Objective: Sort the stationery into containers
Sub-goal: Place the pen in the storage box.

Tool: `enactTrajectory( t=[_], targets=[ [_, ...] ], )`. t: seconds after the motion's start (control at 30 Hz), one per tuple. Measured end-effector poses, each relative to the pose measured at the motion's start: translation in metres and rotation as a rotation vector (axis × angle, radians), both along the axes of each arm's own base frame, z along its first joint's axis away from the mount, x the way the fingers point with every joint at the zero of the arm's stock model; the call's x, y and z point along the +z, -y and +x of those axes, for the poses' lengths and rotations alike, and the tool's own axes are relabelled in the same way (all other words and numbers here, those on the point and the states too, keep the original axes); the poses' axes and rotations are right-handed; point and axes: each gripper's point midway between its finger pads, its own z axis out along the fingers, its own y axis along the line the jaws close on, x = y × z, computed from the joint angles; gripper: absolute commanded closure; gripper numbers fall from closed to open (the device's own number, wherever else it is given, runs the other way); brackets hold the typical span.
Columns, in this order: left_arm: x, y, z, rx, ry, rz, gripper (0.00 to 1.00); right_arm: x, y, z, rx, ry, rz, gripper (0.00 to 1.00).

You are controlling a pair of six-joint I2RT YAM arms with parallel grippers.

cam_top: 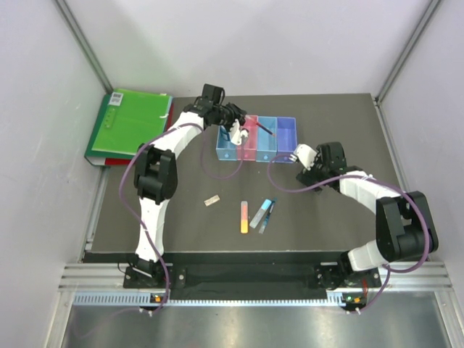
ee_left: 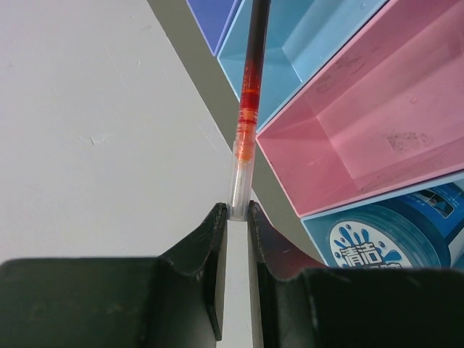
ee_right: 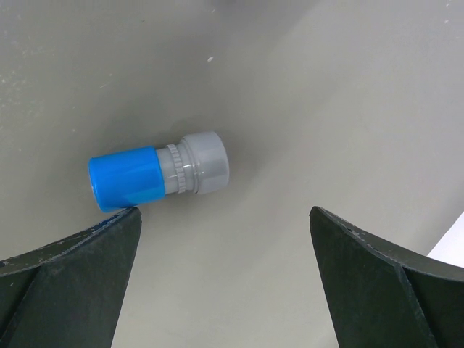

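Finding the row of bins (cam_top: 278,154) toward the far edge of the counter (cam_top: 181,225), leaving only a narrow dark strip behind the row and a broad stretch of counter on its near side. Spotting the orange-pink stick (cam_top: 244,217), the grey stick (cam_top: 259,216) and the blue pen (cam_top: 267,212) lying side by side well to the near side of the row, with a small beige piece (cam_top: 212,201) off to their left. Placing the green folder (cam_top: 129,125) well to the left of the row, at the counter's far left corner.

Reading the row from the left: leftmost light blue bin (cam_top: 223,151), pink bin (cam_top: 249,148), second light blue bin (cam_top: 267,145), purple bin (cam_top: 287,138). Seeing the blue tub (ee_left: 391,239) lying in the leftmost light blue bin, label up, and the pink bin beside it showing its bare floor.

Catching the left hand (cam_top: 251,125) over the row's left half, clenched on the clear end of the red pen (ee_left: 246,116) and holding it above the bins, dark end reaching toward the second light blue bin. Catching the right hand (ee_right: 225,217) just off the row's right near corner, spread wide and grasping nothing, straddling the blue-capped piece (ee_right: 156,174) lying on its side on the counter, cap just beside one finger.

Getting the blue tub only from the left wrist view, the blue-capped piece only from the right wrist view, the sticks and folder only from above.
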Motion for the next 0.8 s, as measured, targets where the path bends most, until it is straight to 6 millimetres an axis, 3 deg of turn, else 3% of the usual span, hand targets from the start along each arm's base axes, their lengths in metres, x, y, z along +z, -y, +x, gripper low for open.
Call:
enactTrajectory(
  t=[0.23, 0.6, 0.8],
  targets=[
    [0.0, -0.005, 0.001, -0.001, -0.006, -0.008, 1.0, 0.002, -0.001, 0.002, -0.005, 0.008, 0.007, 0.0],
    [-0.003, 0.003, -0.01, -0.055, -0.05, -0.045, 1.0, 0.002, -0.001, 0.002, -0.007, 0.007, 0.009, 0.0],
    [-0.017, 0.004, -0.013, -0.062, -0.087, -0.041, 1.0, 0.002, -0.001, 0.002, -0.011, 0.007, 0.011, 0.0]
  ],
)
